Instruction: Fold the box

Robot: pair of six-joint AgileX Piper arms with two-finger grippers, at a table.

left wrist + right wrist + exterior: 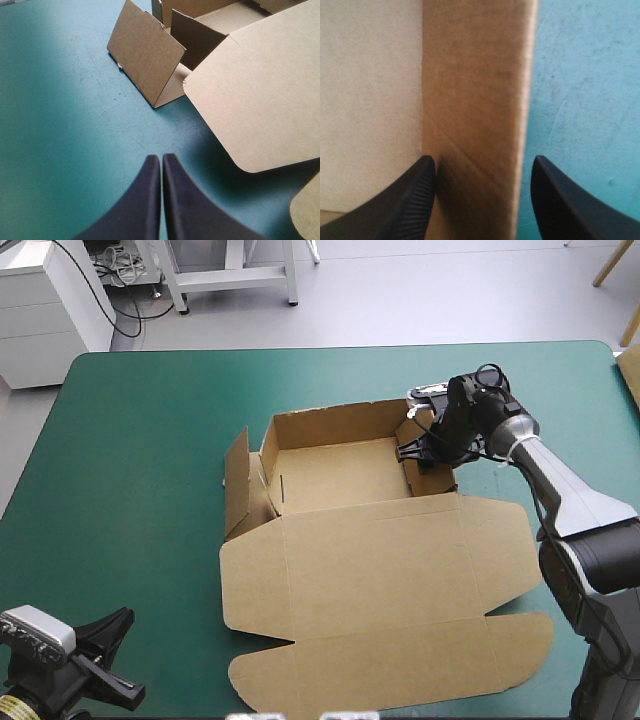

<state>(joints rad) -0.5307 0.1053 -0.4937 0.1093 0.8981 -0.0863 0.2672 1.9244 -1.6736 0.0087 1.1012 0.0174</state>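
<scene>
Brown board box (380,570), upright walls.

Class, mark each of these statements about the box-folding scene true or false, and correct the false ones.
1. The right tool is open, astride a wall of the box. True.
2. The left tool holds the box. False: it is shut on nothing, over the teal-green cover and apart from the box.
3. The lid lies flat on the cover. True.
4. Every wall of the box lies flat. False: the far wall stands raised.
</scene>
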